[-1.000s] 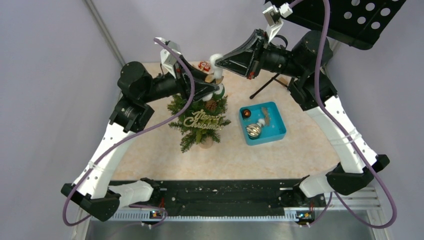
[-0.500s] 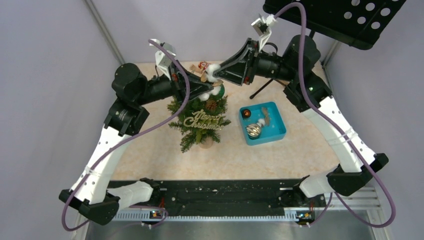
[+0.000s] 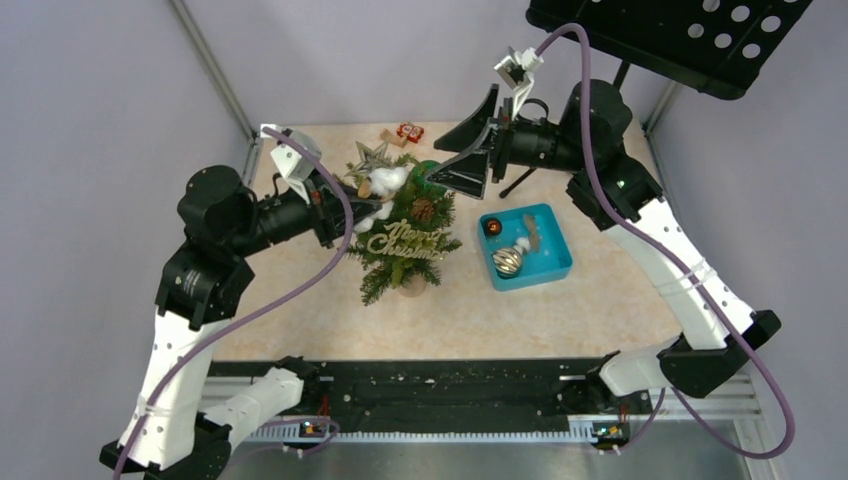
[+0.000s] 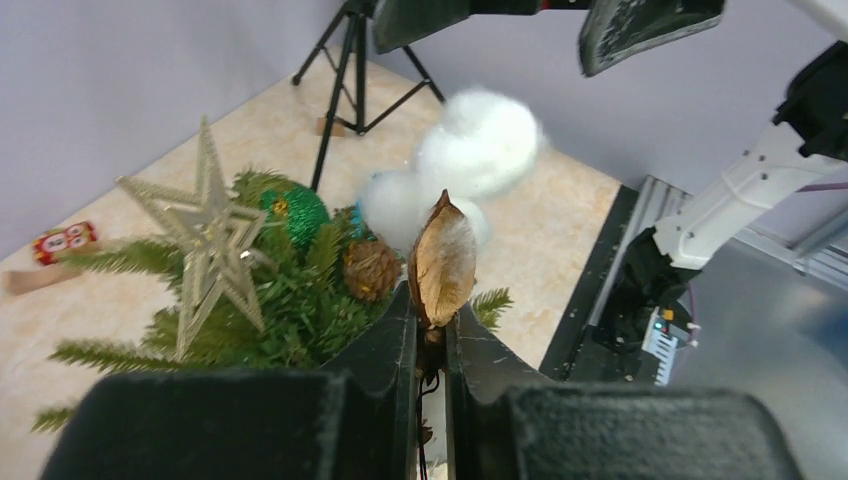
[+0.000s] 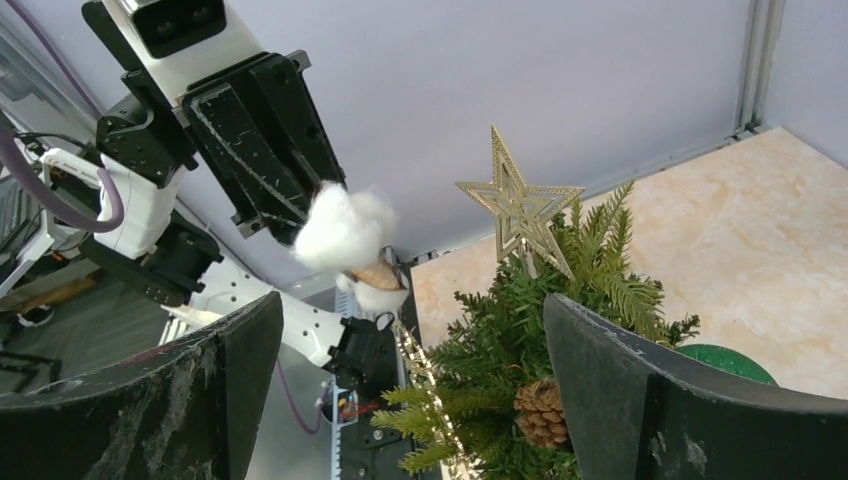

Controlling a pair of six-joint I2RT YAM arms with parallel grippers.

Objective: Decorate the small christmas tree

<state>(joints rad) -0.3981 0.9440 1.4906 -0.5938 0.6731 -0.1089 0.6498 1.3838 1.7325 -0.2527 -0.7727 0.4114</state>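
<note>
"Merry Christmas" reads in gold script on a cut-out sign [image 3: 403,241] hung on the near face of the small christmas tree [image 3: 398,262]. The tree stands on the marbled desk [image 3: 500,320], below and just right of the left end effector [image 4: 430,318]. A blue plastic tray [image 3: 553,268], nearer than the right end effector [image 3: 436,164] and to its right, holds a striped silver bauble [image 3: 507,261]. The left end effector is clamped tight on the dry brown husk of a cotton boll [image 4: 443,262]. Its fluffy white tufts bulge over the upper branches, beside a pine cone [image 4: 370,268], a glittery green bauble [image 4: 296,212] and an openwork gold star [image 4: 205,235]. The right end effector hangs just beyond the treetop, spread wide and empty. Farthest, a small red-and-white trinket [image 3: 406,131] lies on the desk, its print too small to read.
</note>
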